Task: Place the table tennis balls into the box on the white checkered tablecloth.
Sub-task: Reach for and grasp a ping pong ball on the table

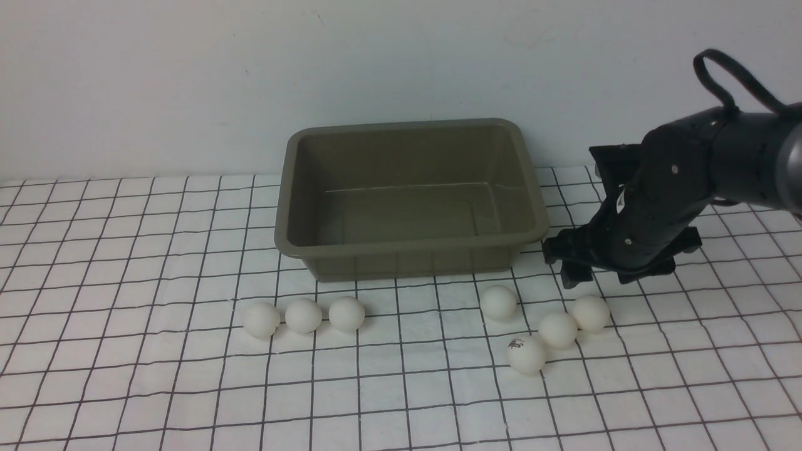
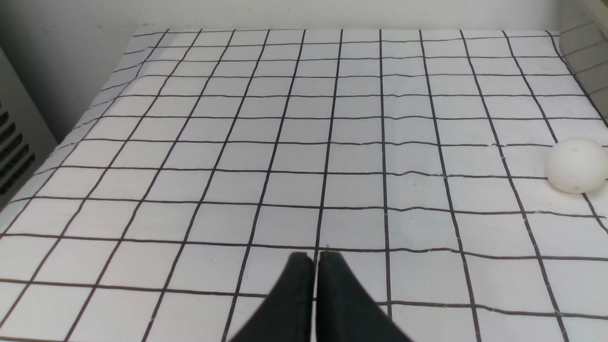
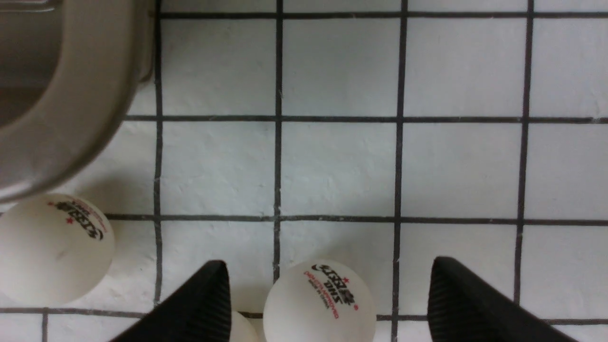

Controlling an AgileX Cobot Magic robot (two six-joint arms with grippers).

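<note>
White checkered tablecloth (image 1: pixel 125 263): all seven table tennis balls (image 1: pixel 303 315) are left at lower middle; the box (image 1: pixel 407 248) at centre is unfilled. The right gripper (image 3: pixel 328 262) is spread above one ball, the left gripper (image 2: pixel 313 256) clenched empty.

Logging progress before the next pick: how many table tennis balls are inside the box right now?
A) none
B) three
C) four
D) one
A: the box shows only bare floor in the front view, while seven table tennis balls lie on the tablecloth in front of it, three to the left and four to the right.
</note>
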